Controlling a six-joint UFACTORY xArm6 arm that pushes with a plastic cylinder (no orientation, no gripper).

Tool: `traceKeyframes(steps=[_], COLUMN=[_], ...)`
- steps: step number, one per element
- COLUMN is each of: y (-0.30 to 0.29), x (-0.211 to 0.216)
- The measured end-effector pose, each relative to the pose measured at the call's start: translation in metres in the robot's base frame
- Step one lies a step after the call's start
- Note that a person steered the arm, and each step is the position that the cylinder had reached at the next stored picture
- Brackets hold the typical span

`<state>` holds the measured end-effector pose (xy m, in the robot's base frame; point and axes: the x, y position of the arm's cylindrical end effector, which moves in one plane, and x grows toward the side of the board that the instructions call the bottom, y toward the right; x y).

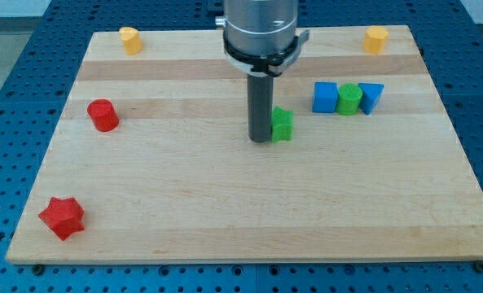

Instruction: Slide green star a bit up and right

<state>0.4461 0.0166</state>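
Observation:
The green star [283,124] sits near the middle of the wooden board [225,212]; its left part is hidden behind my rod. My tip [261,139] rests on the board right against the star's left side, slightly toward the view's bottom of it.
A blue cube [325,97], a green cylinder [349,99] and a blue triangle [371,97] stand in a row to the right of the star. A yellow block [375,38] is at top right, another yellow block [129,39] at top left. A red cylinder [103,115] and a red star [62,217] are at the left.

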Motion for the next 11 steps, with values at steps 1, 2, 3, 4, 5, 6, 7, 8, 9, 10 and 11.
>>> traceKeyframes(steps=[1, 2, 3, 4, 5, 6, 7, 8, 9, 10, 11], y=[0.002, 0.006, 0.013, 0.018, 0.018, 0.020, 0.022, 0.023, 0.023, 0.023, 0.023], x=[0.005, 0.020, 0.021, 0.019, 0.007, -0.008, -0.021, -0.029, -0.032, -0.037, -0.042])
